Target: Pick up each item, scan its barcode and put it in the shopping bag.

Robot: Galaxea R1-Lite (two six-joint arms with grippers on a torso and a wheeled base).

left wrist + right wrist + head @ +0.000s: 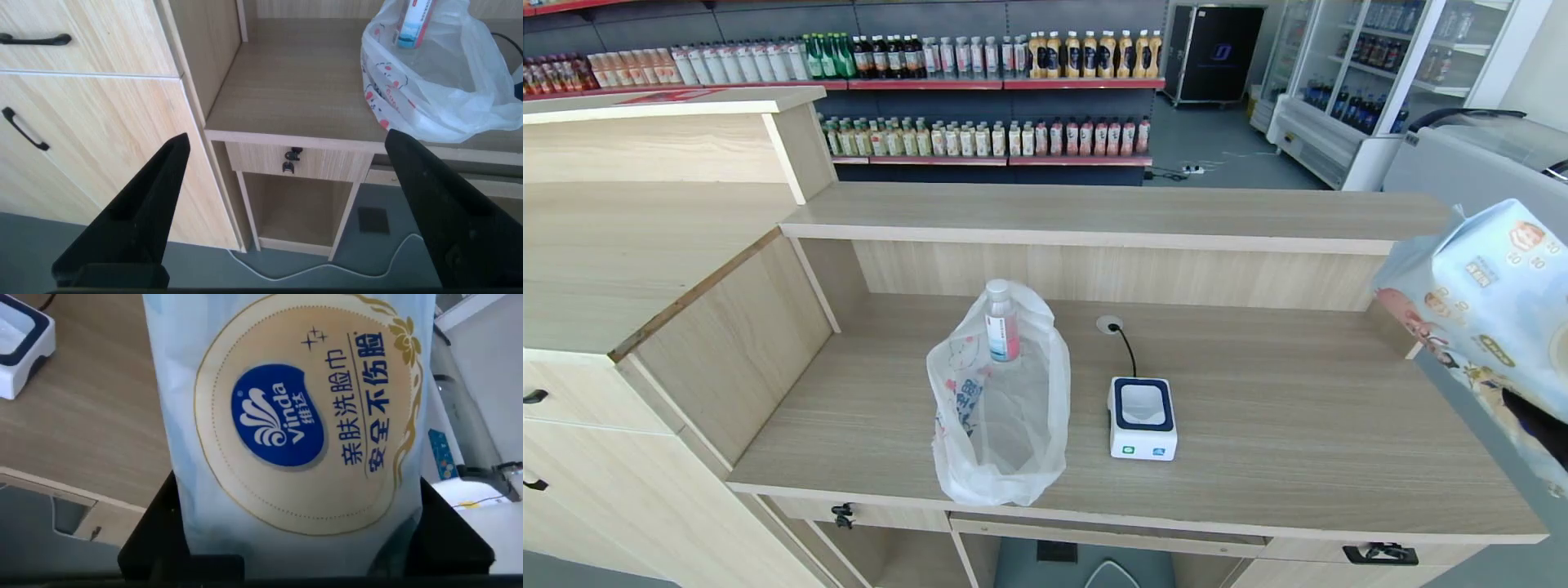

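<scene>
The right gripper [298, 547] was found clamped on a pale blue tissue pack [294, 416], with 1 dark finger pressed against each side of the wrapper. The pack was held tilted in the air at the right end of the counter [1298, 425], clear of its surface and well apart from the other items. The left gripper [286, 212] was recorded as spread wide, with nothing between its 2 dark fingers [139, 220]. It was positioned well above counter height, off the front left corner of the counter, facing a small drawer [327, 163] beneath the top. A white scanner [1143, 416] with a dark-framed window was noted flat on the counter near the middle, with its black cable [1125, 347] run back to a grommet in the surface. The translucent shopping bag [1001, 408] was noted just beside the scanner on its left, standing open. 1 clear bottle [1002, 322] with a red and blue label was observed upright inside the bag, towards its rear. Stocked drink shelves [980, 65] were noted beyond the counter.
</scene>
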